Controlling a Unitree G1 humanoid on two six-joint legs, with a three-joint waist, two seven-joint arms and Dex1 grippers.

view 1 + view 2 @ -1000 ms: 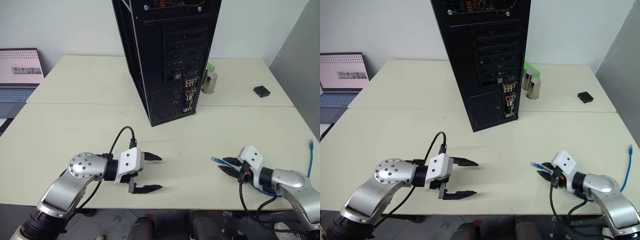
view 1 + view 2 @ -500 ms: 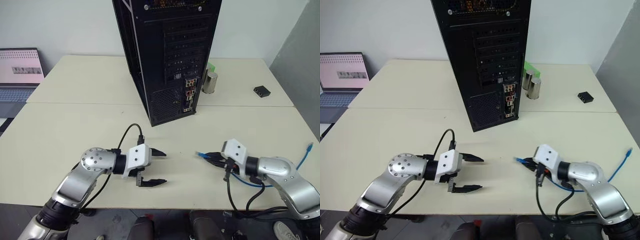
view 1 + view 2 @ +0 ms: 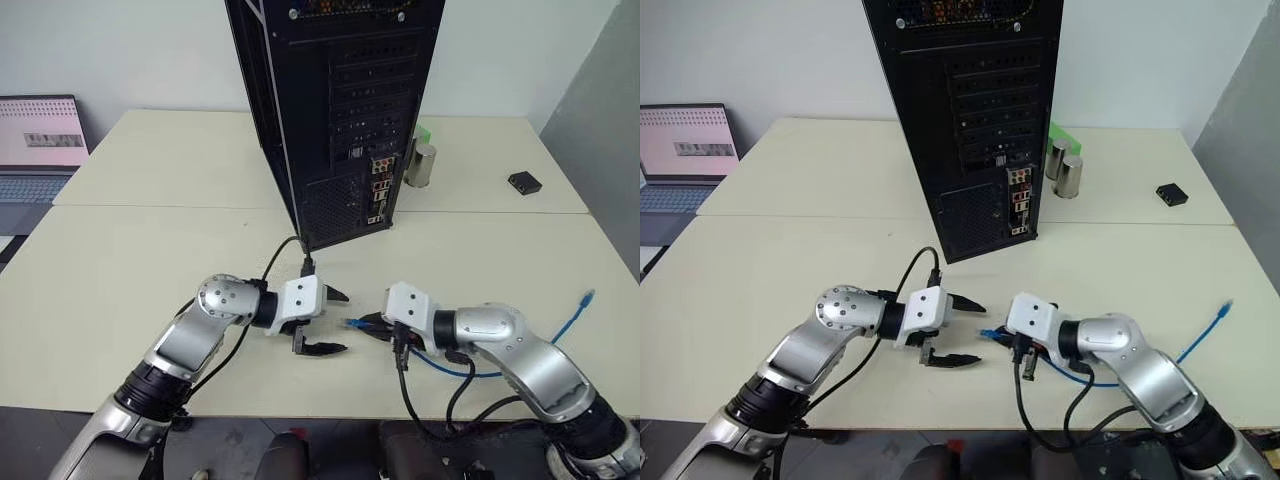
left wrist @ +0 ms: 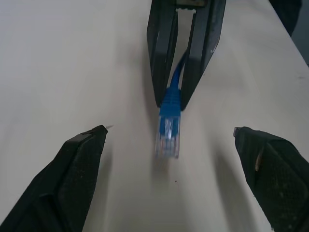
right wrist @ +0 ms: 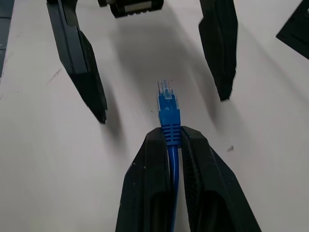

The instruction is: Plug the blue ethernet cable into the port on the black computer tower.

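A: Two parts of the scene are cut off: the top of the black computer tower (image 3: 335, 110) is lost past the frame edge, and the laptop (image 3: 38, 150) at the far left is seen only in part. How is the cable to be described?

B: The blue ethernet cable (image 3: 470, 368) is seen as a thin light-blue cord. One plug (image 4: 168, 133), clear-blue at its tip, sticks out past the fingers of the right gripper (image 3: 372, 325), which are pressed together on the boot just behind it. The cord trails back across the table (image 3: 130, 250) to a second plug (image 3: 587, 297) lying near the right edge. Part of it is hidden behind the right arm.

A: And the left gripper?

B: The left gripper (image 3: 333, 321) is held with its fingers spread wide, facing the right one just above the table. The held plug is seen close in front of the gap between them, untouched by either finger.

A: Can the port be made out?

B: Only a small cluster of coloured connectors (image 3: 379, 190) is seen low on the tower's rear face; a single socket cannot be told apart. A silver cylinder (image 3: 420, 165) stands just beside the tower, with something green partly hidden behind it. A small black object (image 3: 523, 182) lies well apart.
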